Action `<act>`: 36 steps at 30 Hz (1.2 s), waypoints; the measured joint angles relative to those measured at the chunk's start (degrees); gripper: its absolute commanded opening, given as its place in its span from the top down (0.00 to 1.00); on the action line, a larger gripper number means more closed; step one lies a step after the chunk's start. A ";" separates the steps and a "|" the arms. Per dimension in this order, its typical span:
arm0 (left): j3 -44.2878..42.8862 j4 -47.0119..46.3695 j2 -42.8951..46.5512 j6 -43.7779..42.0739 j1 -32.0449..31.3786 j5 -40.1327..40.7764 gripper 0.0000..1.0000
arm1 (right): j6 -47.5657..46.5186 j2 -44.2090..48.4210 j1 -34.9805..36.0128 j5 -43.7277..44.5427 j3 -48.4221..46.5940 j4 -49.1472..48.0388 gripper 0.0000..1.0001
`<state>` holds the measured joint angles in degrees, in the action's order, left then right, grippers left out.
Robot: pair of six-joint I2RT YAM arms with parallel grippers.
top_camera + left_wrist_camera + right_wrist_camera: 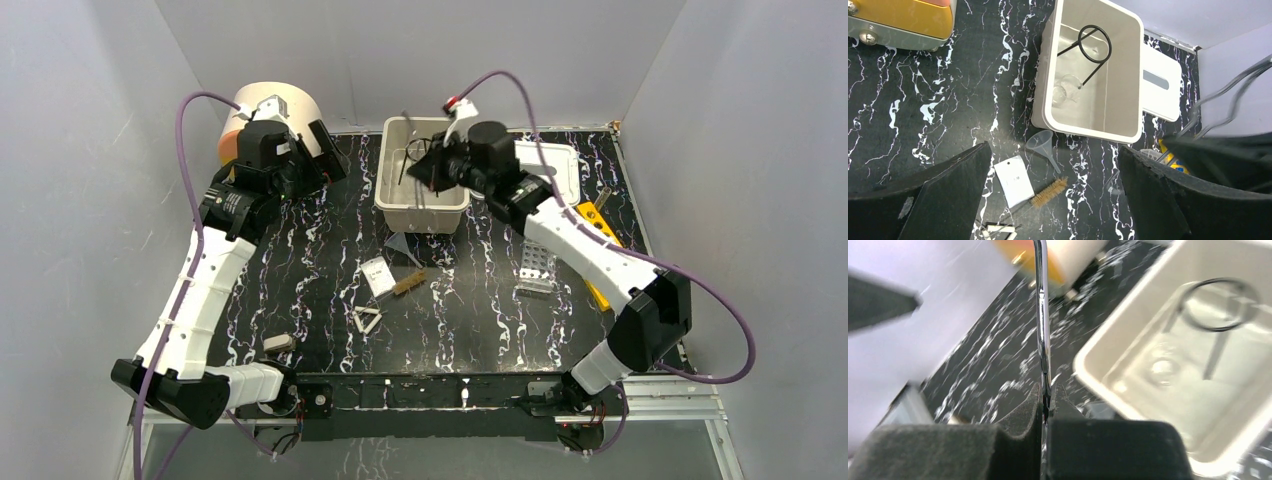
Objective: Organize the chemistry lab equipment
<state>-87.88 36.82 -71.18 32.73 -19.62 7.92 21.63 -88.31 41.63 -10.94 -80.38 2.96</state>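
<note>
My right gripper (428,168) hangs over the beige bin (452,205), shut on thin metal rods (1042,315) that stick up from between its pads (1048,396). The left wrist view shows those rods (1229,91) at the far right. In the bin (1088,131) lie a black ring stand (1094,44) and a clear glass beaker (1066,90). My left gripper (322,160) stands wide open beside the drum, nothing between its fingers (943,195). Below the bin lie the grey cone (1041,141), the white packet (1014,181), the brush (1049,192) and the white triangle frame (367,320).
The beige-and-orange drum (275,110) stands at the back left. The bin's white lid (556,166) lies to the right of the bin. A grey holed metal rack (535,272) and a yellow tube rack (600,235) sit on the right. A small item (278,342) lies near the left base.
</note>
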 measured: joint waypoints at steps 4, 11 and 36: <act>0.07 -0.17 -0.02 -0.20 0.00 -0.20 0.02 | 1.05 -0.31 -4.37 10.14 -6.51 6.14 1.00; 2.01 -0.83 -0.02 -0.24 0.00 -1.40 0.02 | 0.94 -8.61 -6.56 23.54 -18.29 16.15 1.00; 8.66 0.98 -0.13 -2.45 0.00 -1.81 0.02 | 2.47 -45.20 -9.57 32.33 -52.61 41.55 1.00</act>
<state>-79.22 37.80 -71.31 30.28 -19.62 6.11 24.10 -133.51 32.05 21.39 -132.99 44.51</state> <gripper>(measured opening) 0.983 0.057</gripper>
